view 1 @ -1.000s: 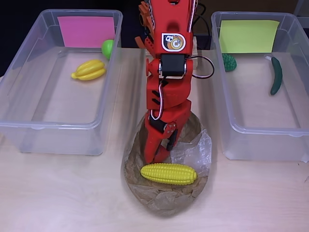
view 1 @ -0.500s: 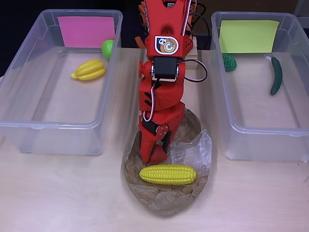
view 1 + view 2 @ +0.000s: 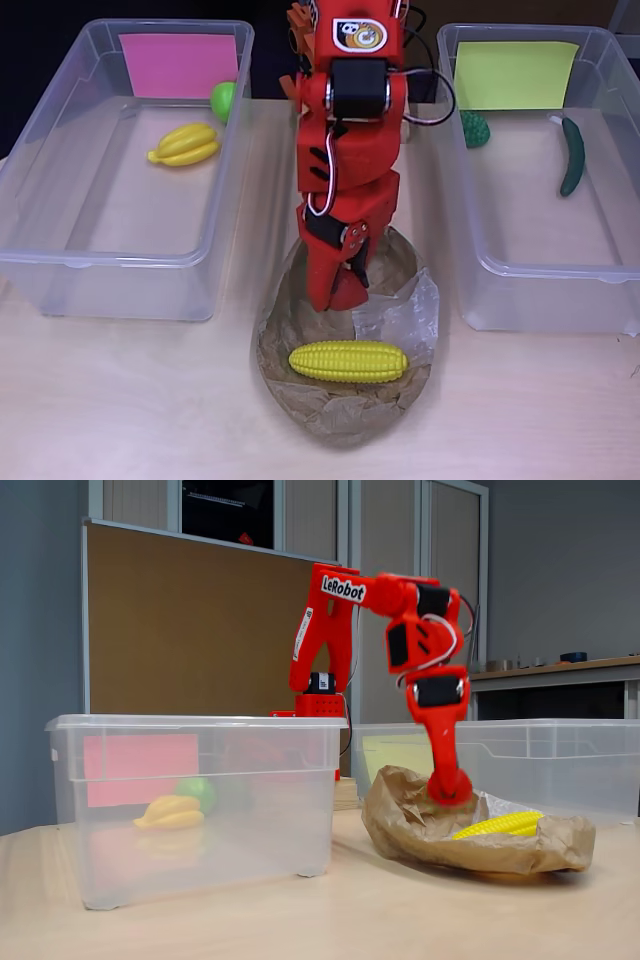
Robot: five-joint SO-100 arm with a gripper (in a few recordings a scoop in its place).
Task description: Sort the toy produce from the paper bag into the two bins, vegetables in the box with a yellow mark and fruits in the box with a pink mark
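Observation:
A yellow toy corn cob (image 3: 348,361) (image 3: 498,825) lies across the crumpled brown paper bag (image 3: 335,415) (image 3: 420,830). My red gripper (image 3: 335,298) (image 3: 450,792) points down into the bag just behind the corn, not touching it. Its fingers look nearly shut with something between them. The left bin (image 3: 40,270) (image 3: 300,780) carries the pink mark (image 3: 178,64) (image 3: 140,768) and holds a yellow banana bunch (image 3: 185,145) (image 3: 170,812) and a green round fruit (image 3: 222,97) (image 3: 197,792). The right bin (image 3: 470,270) (image 3: 570,760) carries the yellow mark (image 3: 515,75) (image 3: 395,755) and holds a cucumber (image 3: 571,155) and a dark green vegetable (image 3: 474,129).
A clear plastic scrap (image 3: 400,315) lies in the bag to the right of the gripper. The bag sits between the two bins on the wooden table (image 3: 120,400), whose bare surface runs along the near edge. The arm's base (image 3: 320,705) stands behind the bins.
The gripper has risen a little, straight up. The corn and the items in the bins have stayed in place.

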